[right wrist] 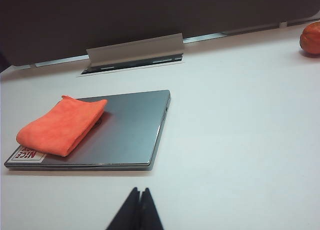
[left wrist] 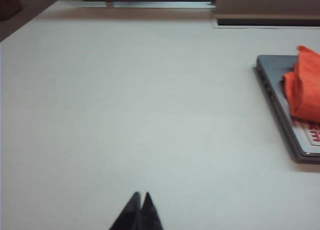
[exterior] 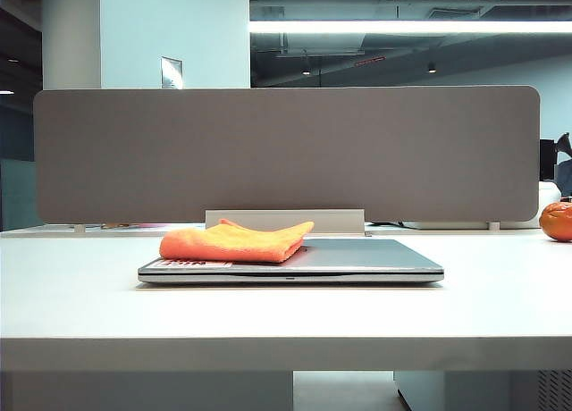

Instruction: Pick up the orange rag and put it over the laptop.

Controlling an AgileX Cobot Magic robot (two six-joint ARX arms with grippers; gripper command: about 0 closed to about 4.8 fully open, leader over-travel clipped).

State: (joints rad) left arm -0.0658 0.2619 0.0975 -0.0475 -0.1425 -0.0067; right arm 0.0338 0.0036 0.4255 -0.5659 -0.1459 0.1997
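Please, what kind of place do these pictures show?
Probably an open-plan office. A white desk carries a grey divider panel along its back edge, with a closed laptop on it, and strip lighting hangs from an exposed ceiling behind.

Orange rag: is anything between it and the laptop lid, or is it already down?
Nothing visible stands in the way. The orange rag already lies folded on the closed laptop, toward its sticker end. Both the left gripper and the right gripper are shut, empty and apart from it, over bare table.
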